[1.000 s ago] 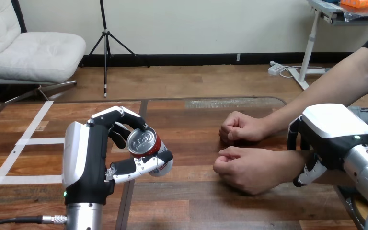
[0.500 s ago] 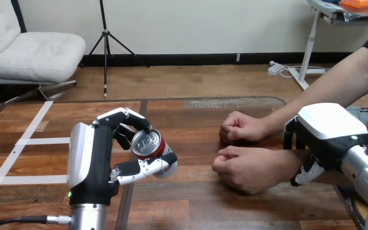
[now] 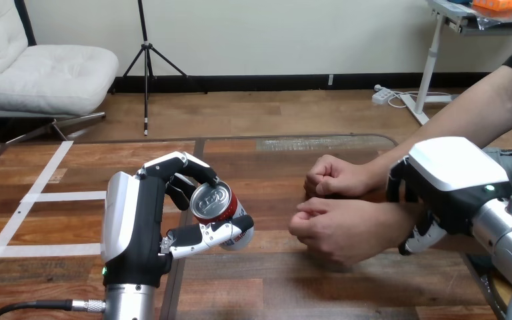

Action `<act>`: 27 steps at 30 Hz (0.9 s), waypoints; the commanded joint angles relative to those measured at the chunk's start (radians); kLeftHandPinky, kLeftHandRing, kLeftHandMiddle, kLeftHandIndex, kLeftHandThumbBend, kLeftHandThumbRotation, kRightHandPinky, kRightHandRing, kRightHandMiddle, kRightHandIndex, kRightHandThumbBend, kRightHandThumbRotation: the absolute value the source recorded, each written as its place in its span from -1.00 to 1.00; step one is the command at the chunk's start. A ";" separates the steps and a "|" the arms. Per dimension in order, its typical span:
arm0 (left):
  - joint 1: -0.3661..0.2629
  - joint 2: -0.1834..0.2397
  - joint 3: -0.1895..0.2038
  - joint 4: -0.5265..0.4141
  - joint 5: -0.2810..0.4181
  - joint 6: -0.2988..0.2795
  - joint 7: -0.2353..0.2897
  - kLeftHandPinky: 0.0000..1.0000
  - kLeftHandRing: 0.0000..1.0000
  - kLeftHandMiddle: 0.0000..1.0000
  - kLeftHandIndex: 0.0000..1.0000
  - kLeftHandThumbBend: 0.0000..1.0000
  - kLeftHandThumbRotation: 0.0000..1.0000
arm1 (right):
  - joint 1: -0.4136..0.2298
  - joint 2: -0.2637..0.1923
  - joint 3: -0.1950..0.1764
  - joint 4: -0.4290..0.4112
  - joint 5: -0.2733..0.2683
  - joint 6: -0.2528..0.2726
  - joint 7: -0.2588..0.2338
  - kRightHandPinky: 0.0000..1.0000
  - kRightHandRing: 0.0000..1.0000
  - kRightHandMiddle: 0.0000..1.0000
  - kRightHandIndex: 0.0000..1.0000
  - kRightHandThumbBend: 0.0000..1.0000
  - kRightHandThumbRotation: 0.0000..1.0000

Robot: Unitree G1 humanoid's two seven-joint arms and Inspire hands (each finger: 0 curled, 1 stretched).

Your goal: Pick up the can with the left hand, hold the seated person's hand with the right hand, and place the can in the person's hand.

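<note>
Left hand (image 3: 137, 227) clamped round the red can (image 3: 217, 207), left of centre; right hand (image 3: 450, 177) over the person's nearer wrist (image 3: 390, 220), grip cannot be told; advise carrying the can across level, releasing only once the nearer fist (image 3: 327, 230) opens palm-up.

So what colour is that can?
The can is red with a silver top, shown in the head view, held in the left hand.

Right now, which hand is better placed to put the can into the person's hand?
Left. The left hand has its fingers curled round the can, just left of the person's nearer hand, a closed fist. The right hand wraps that hand's wrist.
</note>
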 commanded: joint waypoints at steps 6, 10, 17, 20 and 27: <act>-0.071 -0.010 -0.003 -0.010 -0.007 -0.015 0.005 -0.42 -0.30 -0.21 -0.18 0.47 -1.00 | -0.050 -0.020 -0.035 -0.093 -0.017 -0.014 -0.010 -0.30 -0.15 -0.03 0.06 0.67 -1.00; -0.070 -0.010 -0.002 -0.009 -0.009 -0.014 0.005 -0.42 -0.29 -0.21 -0.18 0.47 -1.00 | -0.050 -0.014 -0.037 -0.105 -0.015 -0.010 -0.003 -0.27 -0.13 -0.01 0.05 0.66 -1.00; -0.074 -0.010 0.000 -0.002 -0.007 -0.015 0.010 -0.42 -0.29 -0.21 -0.18 0.47 -1.00 | -0.047 0.002 -0.045 -0.112 0.000 -0.011 -0.010 -0.22 -0.09 0.02 0.05 0.66 -1.00; -0.077 -0.009 0.001 0.002 -0.005 -0.018 0.014 -0.42 -0.29 -0.21 -0.18 0.48 -1.00 | -0.049 0.006 -0.043 -0.106 0.002 -0.016 -0.018 -0.23 -0.09 0.02 0.04 0.66 -1.00; -0.076 -0.009 0.003 0.003 -0.004 -0.020 0.018 -0.42 -0.30 -0.21 -0.18 0.48 -1.00 | -0.060 0.005 -0.027 -0.088 -0.005 -0.014 0.001 -0.24 -0.09 0.03 0.04 0.62 -1.00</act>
